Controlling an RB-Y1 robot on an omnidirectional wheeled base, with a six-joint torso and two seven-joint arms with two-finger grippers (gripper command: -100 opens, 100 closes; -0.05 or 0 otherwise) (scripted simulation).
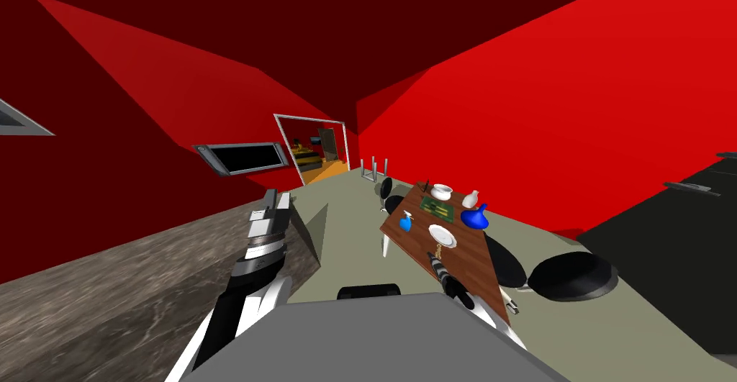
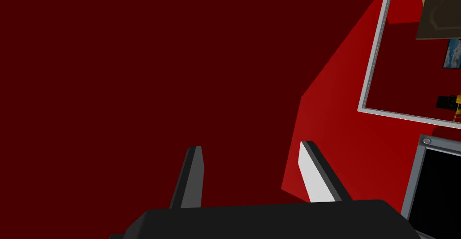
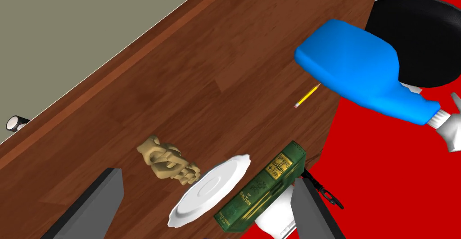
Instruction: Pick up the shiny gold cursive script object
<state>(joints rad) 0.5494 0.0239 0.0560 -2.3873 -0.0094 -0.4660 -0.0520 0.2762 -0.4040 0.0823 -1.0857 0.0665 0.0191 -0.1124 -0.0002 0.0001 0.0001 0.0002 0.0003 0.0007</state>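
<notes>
The right gripper (image 3: 206, 176) hangs over the brown wooden table (image 3: 180, 69), its two grey fingers spread apart and holding nothing. Ahead of the gap between them, the tan-gold cursive script object (image 3: 169, 160) lies flat on the table, just beside a white scalloped plate (image 3: 209, 191). The left gripper (image 2: 252, 146) is raised, fingers apart.

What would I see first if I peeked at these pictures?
The bright red walls all around the room jump out first. Next comes the big blue spray bottle on the brown wooden table. Near the right gripper, whose fingers stand open, a gold cursive script object lies beside a white plate.
</notes>
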